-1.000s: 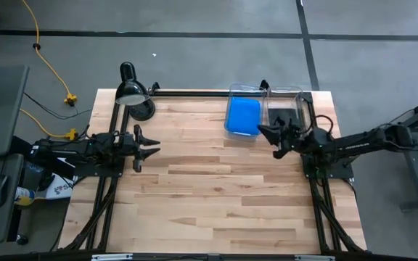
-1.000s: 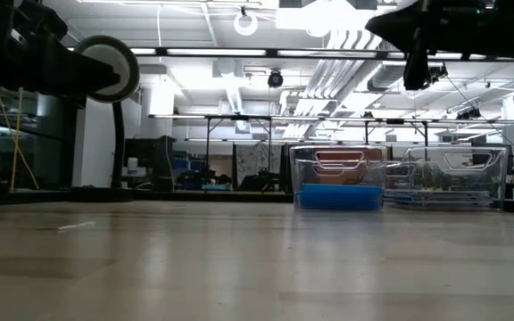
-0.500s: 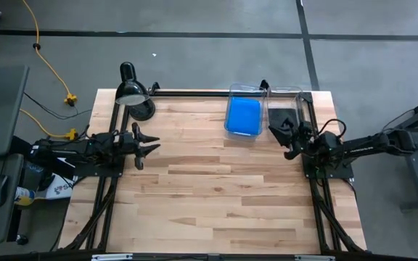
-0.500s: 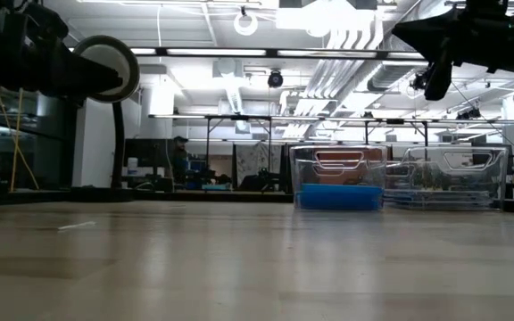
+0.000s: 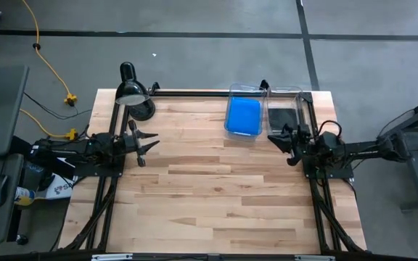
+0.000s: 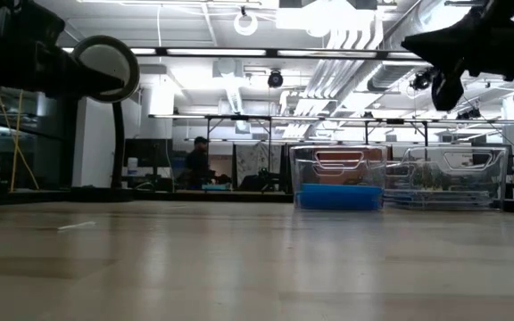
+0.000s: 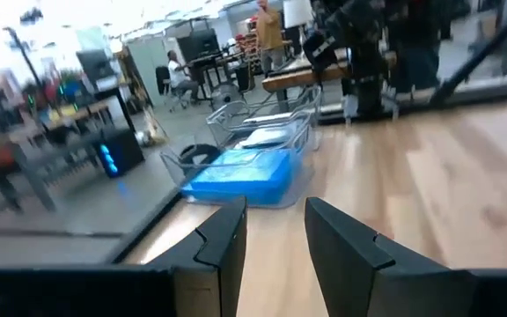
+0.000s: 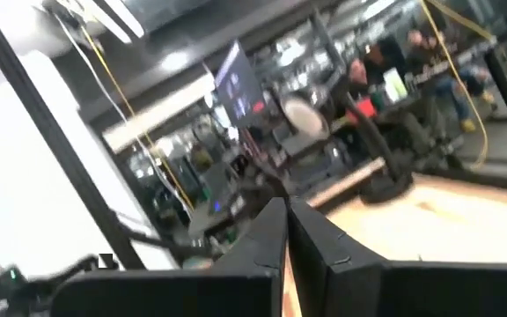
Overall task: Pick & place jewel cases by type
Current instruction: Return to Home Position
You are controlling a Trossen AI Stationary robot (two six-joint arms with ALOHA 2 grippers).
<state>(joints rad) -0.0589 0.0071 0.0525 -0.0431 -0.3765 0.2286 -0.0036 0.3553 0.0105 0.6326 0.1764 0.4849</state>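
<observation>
A: High view, biggest thing first: the pale wooden plank surface. The left dark arm is folded in at one side edge and the right dark arm at the other. No case lies loose on the boards.

B: So where are the cases?

A: At the far edge, side by side. The left clear plastic bin holds the bright blue rectangular jewel cases, stacked flat. The right clear plastic bin holds the glossy black square jewel cases. I cannot count either stack from above.

B: Then the sorting looks done. The claws?

A: The right claw hangs just beside the near end of the right clear plastic bin. Its wrist view shows the fingers drawn together to a slit, with nothing between them. The left claw is well apart from both bins, at the left edge near the black desk lamp. Its fingers are parted a moderate way and empty.

B: What does parking the arms call for, in your view?

A: Mainly care on the right. I would draw that arm straight back and up, away from the bin wall, so a finger cannot catch the rim and shove the bin. Use slow, even joint motion and tuck each arm over its own base, off the boards.
</observation>
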